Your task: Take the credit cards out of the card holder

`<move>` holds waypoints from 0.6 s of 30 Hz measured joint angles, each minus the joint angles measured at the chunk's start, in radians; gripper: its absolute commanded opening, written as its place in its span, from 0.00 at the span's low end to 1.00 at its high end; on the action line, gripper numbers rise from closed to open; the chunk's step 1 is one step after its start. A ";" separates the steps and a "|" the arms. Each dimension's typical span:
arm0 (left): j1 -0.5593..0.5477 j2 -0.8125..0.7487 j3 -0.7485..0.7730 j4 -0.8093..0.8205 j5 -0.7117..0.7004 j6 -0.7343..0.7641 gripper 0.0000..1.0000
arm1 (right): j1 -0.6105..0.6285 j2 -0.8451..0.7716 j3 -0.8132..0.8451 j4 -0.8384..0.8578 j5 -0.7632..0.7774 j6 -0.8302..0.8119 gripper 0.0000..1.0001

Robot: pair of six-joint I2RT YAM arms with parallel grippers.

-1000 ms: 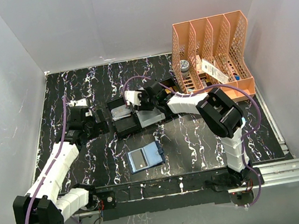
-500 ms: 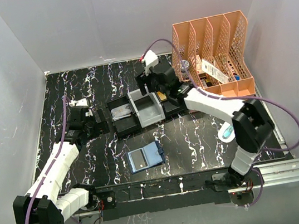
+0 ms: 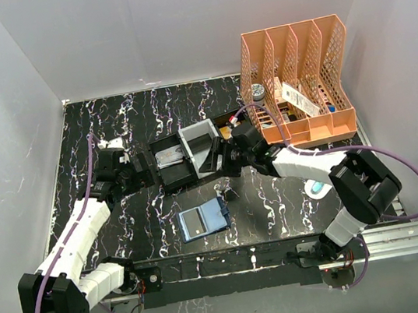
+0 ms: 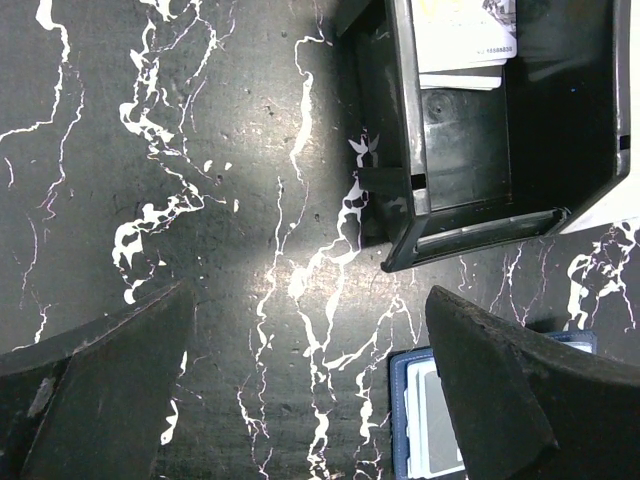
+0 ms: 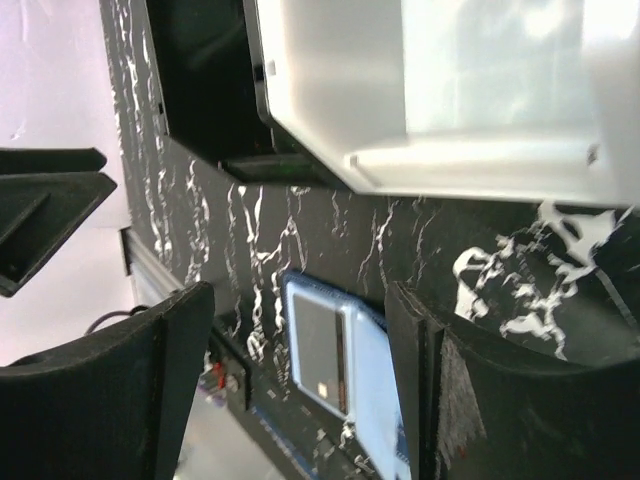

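Small navy-blue leather-look fold-over card holder [image 3: 203, 221] lying open and flat on black white-veined marble-look table [image 3: 264, 211], near front edge, betw. the two arms, apart from tray. Thin grey-silver credit card [image 3: 195, 223] showing in its left half, sitting in pocket, not yet out. More white, printed cards [image 4: 462, 35] stacked in black compartment of black-and-white plastic compartment tray [image 3: 179, 180], so task prob. part done; exact count impossible to tell.

Right claw [image 5: 300, 300] spread wide, nothing betw. fingers, low beside tray's white compartment, facing toward holder. Left claw [image 4: 308, 300] at full spread, empty, hovering by tray's left side, holder only at bottom edge of its wrist view.

Step in hand, as judged: reach for card left in holder. To do well:
- Come down w/ right claw over holder's open edge and set one fingertip on card's exposed rim.
- Slide outward along pocket rather than lift straight up. Thin flat card, little to pinch until overhanging.
- Pin holder w/ left claw on navy flap, else risk of dragging whole thing along smooth top.
- Keep grip light, on card's edges once free; avoid pinching leather along w/ card.
- Mind snap tab [image 3: 221, 204] at holder's right corner, poss. snag.

Tall peach-orange perforated plastic file rack [image 3: 295, 73] at back right, well apart from likely path, no concern
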 measured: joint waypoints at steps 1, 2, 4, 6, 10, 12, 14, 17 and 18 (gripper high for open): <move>0.000 0.000 0.000 0.000 0.003 0.000 0.99 | 0.003 0.000 -0.016 0.004 -0.019 0.024 0.65; 0.000 0.000 0.000 0.000 0.007 0.000 0.99 | 0.010 0.000 -0.025 0.009 -0.034 0.044 0.64; 0.000 0.002 0.000 0.002 0.014 0.000 0.99 | 0.023 0.000 -0.028 0.014 -0.050 0.072 0.62; 0.000 0.009 0.000 0.006 0.022 0.001 0.99 | 0.053 0.000 -0.028 0.027 -0.055 0.089 0.59; 0.000 0.031 0.000 0.006 0.033 0.004 0.96 | 0.147 0.000 -0.029 0.021 -0.021 0.118 0.56; 0.000 0.039 0.000 0.008 0.045 0.007 0.95 | 0.206 -0.005 -0.050 0.034 0.022 0.139 0.56; 0.000 0.043 -0.003 0.014 0.065 0.009 0.94 | 0.251 -0.018 -0.083 0.039 0.049 0.158 0.56; 0.000 0.059 -0.003 0.027 0.100 0.013 0.92 | 0.286 -0.027 -0.120 0.026 0.088 0.175 0.58; 0.000 0.066 -0.003 0.029 0.107 0.014 0.92 | 0.287 -0.027 -0.123 0.020 0.099 0.177 0.60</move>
